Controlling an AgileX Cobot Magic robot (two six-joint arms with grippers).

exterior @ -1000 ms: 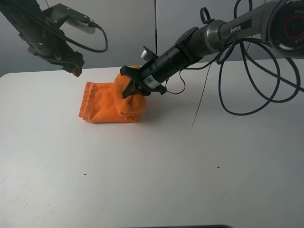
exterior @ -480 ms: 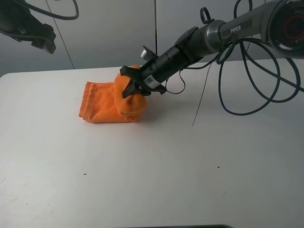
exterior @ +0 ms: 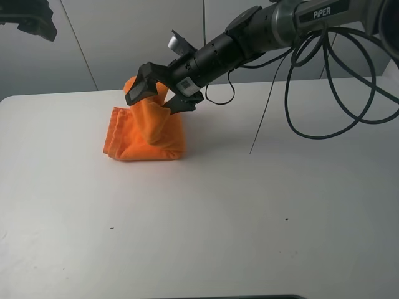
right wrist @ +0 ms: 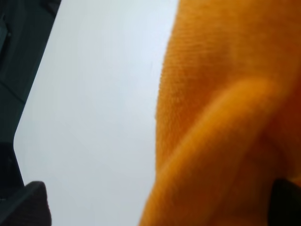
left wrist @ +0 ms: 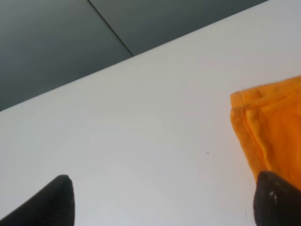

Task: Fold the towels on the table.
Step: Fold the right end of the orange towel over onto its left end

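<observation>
While one orange towel [exterior: 144,128] lies bunched on the table [exterior: 249,212], two hands show. Right hand [exterior: 153,93] is spread apart around its raised peak; left hand [left wrist: 160,200] is spread apart too.

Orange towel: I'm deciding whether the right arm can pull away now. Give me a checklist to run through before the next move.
1. Right gripper jaws spread: ok.
2. Orange towel free of those jaws: not ok, a peak stands up between them.
3. Fold lying flat: not ok.
4. Left gripper open, clear of cloth: ok.
5. Towel fully on the table: ok.
</observation>
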